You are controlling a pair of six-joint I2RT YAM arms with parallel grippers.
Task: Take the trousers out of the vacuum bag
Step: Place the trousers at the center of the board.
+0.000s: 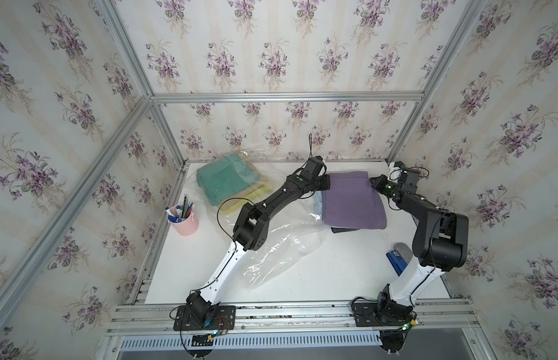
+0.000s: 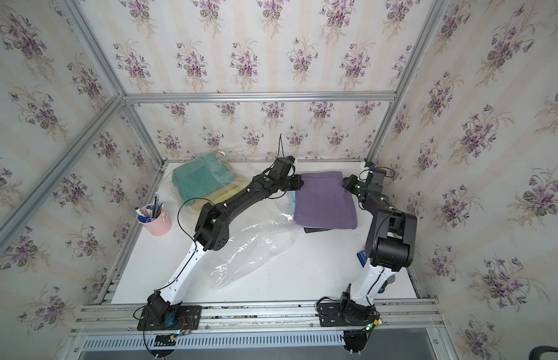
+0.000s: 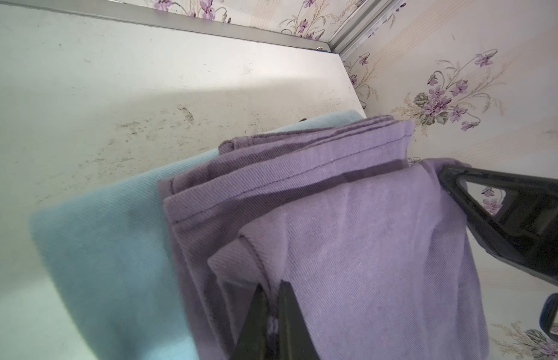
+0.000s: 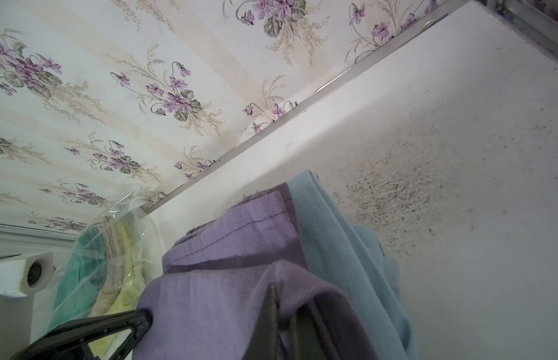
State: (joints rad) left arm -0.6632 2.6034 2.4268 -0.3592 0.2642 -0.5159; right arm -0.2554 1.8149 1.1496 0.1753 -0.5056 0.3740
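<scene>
The left gripper (image 3: 271, 291) and right gripper (image 4: 285, 307) each pinch tight on the soft folded purple trousers (image 1: 352, 199). These sit on folded light blue trousers (image 3: 115, 249), beside the big crinkly clear plastic bag (image 1: 280, 249).

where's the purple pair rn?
In both top views the purple trousers lie right of centre on the table, atop the light blue pair, pinched by the left gripper and right gripper.

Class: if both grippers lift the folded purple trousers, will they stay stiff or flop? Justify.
Probably floppy: the purple trousers pucker where the left gripper pinches them. Their stacked folds would likely sag or open between it and the right gripper. The light blue trousers beneath may drag along.
</scene>
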